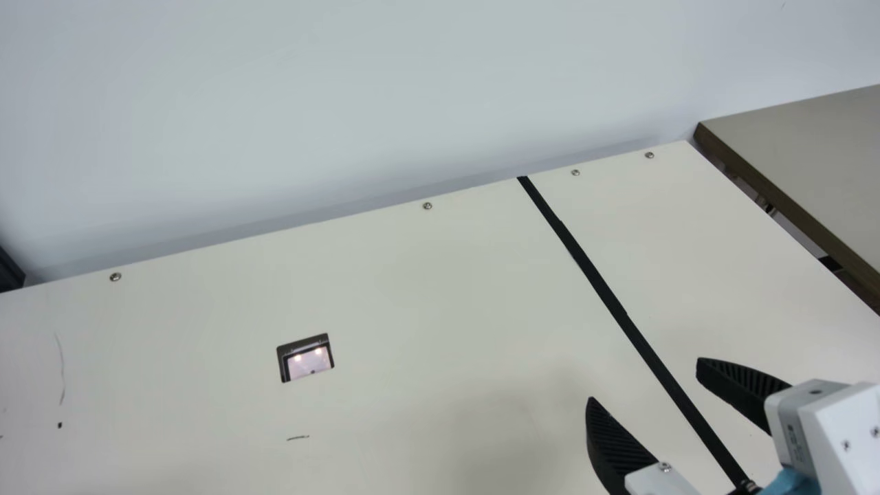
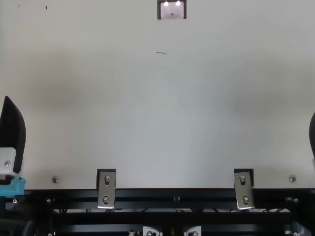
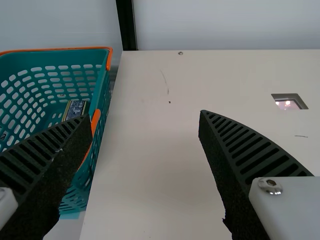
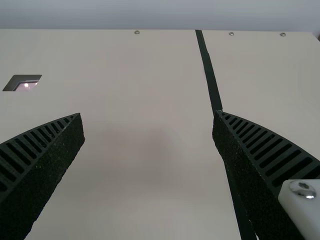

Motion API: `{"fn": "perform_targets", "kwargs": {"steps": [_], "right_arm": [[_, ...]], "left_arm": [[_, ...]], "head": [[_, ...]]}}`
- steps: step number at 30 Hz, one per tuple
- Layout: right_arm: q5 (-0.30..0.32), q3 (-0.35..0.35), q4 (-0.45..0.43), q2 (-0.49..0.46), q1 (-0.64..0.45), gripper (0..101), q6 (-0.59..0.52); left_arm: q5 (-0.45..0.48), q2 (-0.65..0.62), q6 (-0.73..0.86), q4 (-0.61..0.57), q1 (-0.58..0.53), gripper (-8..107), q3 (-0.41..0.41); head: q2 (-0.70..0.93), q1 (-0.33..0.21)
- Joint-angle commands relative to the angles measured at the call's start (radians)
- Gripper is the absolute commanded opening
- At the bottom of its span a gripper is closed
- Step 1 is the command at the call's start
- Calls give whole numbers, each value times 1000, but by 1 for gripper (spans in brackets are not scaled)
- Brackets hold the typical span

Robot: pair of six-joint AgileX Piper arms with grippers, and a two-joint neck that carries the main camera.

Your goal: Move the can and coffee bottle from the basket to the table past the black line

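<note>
Main view, lower right: your right pincer [image 1: 645, 379] stands open; top view, lower left: your left pincer [image 2: 12, 130], likewise. Left wrist view: one labelled container [image 3: 76, 109] inside the basket [image 3: 55, 56], long axis unclear.

Table [image 1: 412, 295]: tape line [image 1: 600, 282] from 2 o'clock to 4, between cutout [image 1: 309, 364] at 8 and side table [image 1: 818, 151] at 3; basket [image 3: 103, 102], container [image 3: 74, 109] inside, beyond 9 o'clock edge.

Likely a robotics lab, given the black metal frame [image 2: 147, 196] and 2 brackets [image 2: 107, 189].
</note>
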Motion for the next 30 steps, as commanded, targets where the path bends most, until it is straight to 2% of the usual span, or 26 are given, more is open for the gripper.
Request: {"fn": "perform_targets", "kwargs": {"steps": [1, 25, 30], "right_arm": [[0, 0, 0, 0, 0, 101, 0], [0, -2, -1, 2, 1, 101, 2], [2, -81, -2, 43, -3, 101, 20]], "left_arm": [[0, 0, 0, 0, 0, 90, 0], [0, 0, 0, 0, 0, 90, 0], [0, 0, 0, 0, 0, 90, 0]], "head": [[5, -21], [5, -21], [5, -21]]}}
